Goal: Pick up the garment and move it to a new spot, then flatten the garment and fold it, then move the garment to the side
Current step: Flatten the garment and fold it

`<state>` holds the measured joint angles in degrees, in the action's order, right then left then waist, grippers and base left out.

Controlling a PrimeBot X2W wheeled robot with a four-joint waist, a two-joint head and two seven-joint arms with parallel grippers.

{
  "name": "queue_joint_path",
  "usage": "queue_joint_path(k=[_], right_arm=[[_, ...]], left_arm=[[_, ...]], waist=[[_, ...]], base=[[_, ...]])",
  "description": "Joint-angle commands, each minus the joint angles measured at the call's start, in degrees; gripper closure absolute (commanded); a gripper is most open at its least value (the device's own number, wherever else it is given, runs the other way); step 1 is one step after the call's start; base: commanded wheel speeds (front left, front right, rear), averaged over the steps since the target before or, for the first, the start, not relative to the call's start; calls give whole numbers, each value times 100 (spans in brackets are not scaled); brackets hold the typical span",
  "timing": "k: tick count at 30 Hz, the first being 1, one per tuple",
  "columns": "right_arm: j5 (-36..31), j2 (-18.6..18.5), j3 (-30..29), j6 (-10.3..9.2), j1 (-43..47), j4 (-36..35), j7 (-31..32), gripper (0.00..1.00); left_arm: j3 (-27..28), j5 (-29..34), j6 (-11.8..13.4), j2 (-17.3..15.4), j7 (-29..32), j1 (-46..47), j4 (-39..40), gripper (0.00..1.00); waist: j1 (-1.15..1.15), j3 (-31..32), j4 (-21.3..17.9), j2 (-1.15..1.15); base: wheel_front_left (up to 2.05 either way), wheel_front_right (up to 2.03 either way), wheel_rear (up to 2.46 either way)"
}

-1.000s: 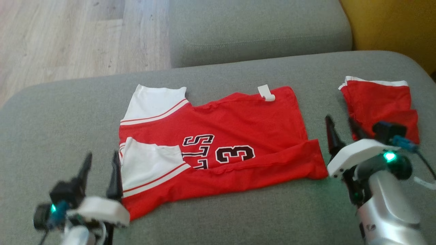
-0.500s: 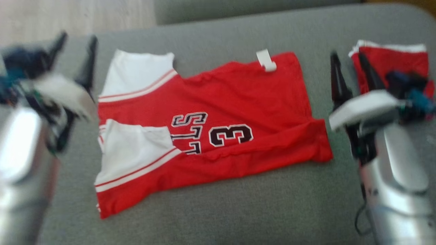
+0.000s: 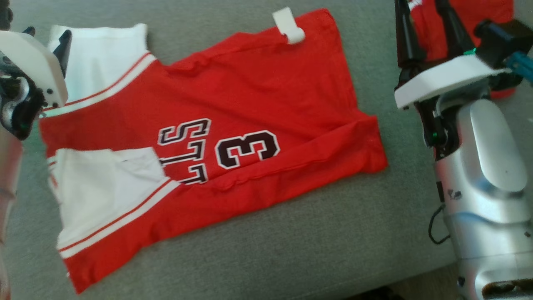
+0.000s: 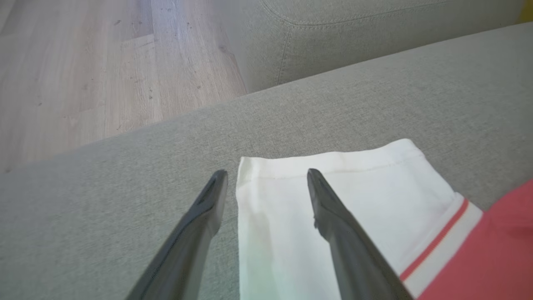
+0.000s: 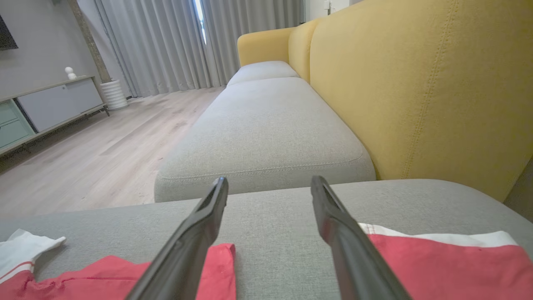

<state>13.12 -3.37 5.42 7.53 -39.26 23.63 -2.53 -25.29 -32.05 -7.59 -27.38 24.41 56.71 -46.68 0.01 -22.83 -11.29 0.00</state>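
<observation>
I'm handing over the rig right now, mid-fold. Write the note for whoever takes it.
Left gripper: jaws open, empty, straddling the far white sleeve at its edge.
Right gripper: jaws open, empty, above the grey sofa cushion between both garments.
Red-and-white jersey lies on that cushion; a folded red garment sits to its right.
Done: flattened, near edge folded over the lettering.
Left: finish folding, move it aside.

Jersey (image 3: pixel 250 104) lay flat on the sofa cushion (image 3: pixel 291 233), sleeves to the left. Left gripper (image 4: pixel 266 175) hung over the far sleeve (image 4: pixel 374 179) corner. Right gripper (image 5: pixel 268 181) sat between the jersey's hem and another folded garment (image 3: pixel 491 10) further right.
</observation>
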Motion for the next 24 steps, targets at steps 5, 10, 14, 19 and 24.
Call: queue_joint_path(k=[5,10,14,19,24], right_arm=[[97,49,154,-4,-244,-275,-70,0],[102,49,144,-4,-207,-378,-69,0],[81,49,107,-4,-164,-459,-21,0],[6,49,32,-4,-178,-558,52,0],[-70,49,-68,-4,-213,-708,144,0]], left_arm=[[97,-291,11,-439,90,575,-326,0],[-26,-207,12,-461,135,835,-813,0],[-83,-326,11,-372,273,933,-1099,0],[-130,-500,11,-358,472,1003,-1281,0],[-202,-812,11,-288,1002,1027,-1427,3]], waist=[[-1,-307,-271,0],[-1,-414,-318,0],[-1,-461,-324,0],[-1,-514,-334,0],[-1,-555,-322,0]], base=[[0,0,0],[0,0,0],[0,0,0],[0,0,0],[0,0,0]])
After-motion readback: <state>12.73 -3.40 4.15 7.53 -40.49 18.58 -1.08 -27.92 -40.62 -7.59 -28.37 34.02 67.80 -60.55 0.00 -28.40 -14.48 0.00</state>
